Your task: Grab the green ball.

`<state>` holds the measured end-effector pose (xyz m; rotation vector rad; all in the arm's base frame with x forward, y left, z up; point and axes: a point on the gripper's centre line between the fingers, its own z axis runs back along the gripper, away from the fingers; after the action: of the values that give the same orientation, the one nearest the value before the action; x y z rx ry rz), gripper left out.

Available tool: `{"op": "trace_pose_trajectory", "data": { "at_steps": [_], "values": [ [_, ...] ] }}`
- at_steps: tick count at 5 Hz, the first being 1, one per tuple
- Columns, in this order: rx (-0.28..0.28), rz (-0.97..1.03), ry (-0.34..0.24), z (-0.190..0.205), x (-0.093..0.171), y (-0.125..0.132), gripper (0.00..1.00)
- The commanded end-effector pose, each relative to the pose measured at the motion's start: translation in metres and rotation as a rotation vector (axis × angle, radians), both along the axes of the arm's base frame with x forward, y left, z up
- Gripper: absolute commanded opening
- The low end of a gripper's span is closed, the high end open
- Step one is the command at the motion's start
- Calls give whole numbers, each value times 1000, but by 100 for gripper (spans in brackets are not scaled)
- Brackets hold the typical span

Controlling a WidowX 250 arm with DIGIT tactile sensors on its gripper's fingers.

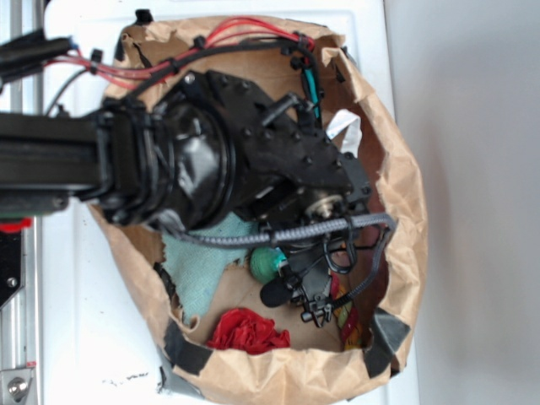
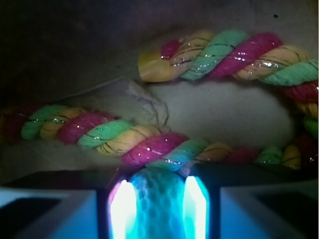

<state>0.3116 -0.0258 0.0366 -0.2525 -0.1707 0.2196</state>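
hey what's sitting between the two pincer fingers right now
The green ball: the wrist view shows its dimpled surface filling the gap between the pincer fingers, with the striped rope just beyond.

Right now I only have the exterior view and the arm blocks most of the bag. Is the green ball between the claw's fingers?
Observer: Yes. On the wrist view the green ball sits between both fingers, glowing pads at either side.
Operator: Anything crowding it?
Observer: The striped rope lies directly beyond the ball, right at its far edge.
Operator: Does the rope end there?
Observer: No, it curves round at the right and comes back across the top; its cut end is at upper centre.
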Motion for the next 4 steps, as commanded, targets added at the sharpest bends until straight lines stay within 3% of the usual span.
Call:
{"op": "trace_pose_trajectory", "data": {
  "at_steps": [1,3,4],
  "values": [
    [6,-6,-31,13,0,5,0],
    [62,-99,-86,51,1,38,0],
    [120,-135,-97,98,-7,40,0]
  ]
}}
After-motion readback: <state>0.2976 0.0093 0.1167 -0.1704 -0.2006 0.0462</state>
